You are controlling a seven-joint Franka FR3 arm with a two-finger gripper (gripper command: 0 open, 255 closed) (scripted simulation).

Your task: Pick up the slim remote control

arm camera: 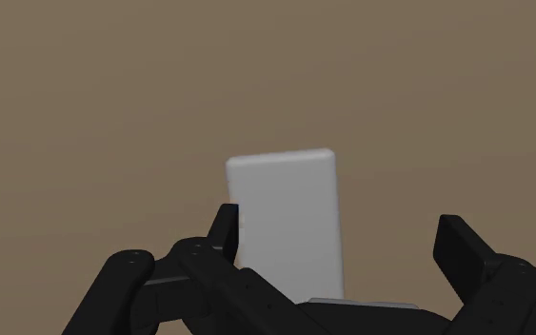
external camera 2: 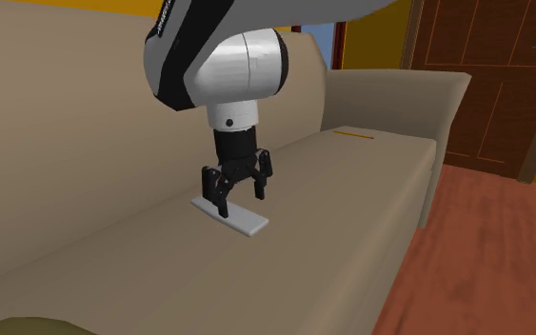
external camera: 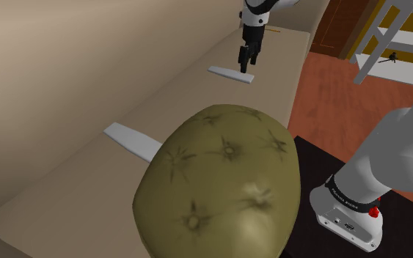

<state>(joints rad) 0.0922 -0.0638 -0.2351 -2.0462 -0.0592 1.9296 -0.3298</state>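
A slim, flat, pale grey remote (external camera: 232, 74) lies on the beige sofa seat (external camera: 87, 176) near the far end. My black gripper (external camera: 246, 64) hangs just over the end of it, pointing down, fingers open. In the second exterior view the gripper (external camera 2: 239, 198) straddles the remote (external camera 2: 233, 218) with both tips a little above the seat. Along the wrist view, the remote (arm camera: 287, 224) lies between the fingers (arm camera: 224, 233), closer to one of them than to the other. Nothing is clasped.
A second, wider pale flat remote (external camera: 130, 139) lies nearer on the seat, partly behind a big olive tufted cushion (external camera: 223, 183). The sofa back (external camera: 65, 66) rises along the shoulder view's left. A thin yellow object (external camera 2: 351, 135) lies by the armrest (external camera 2: 418, 105). Red-brown floor (external camera: 329, 95) beyond.
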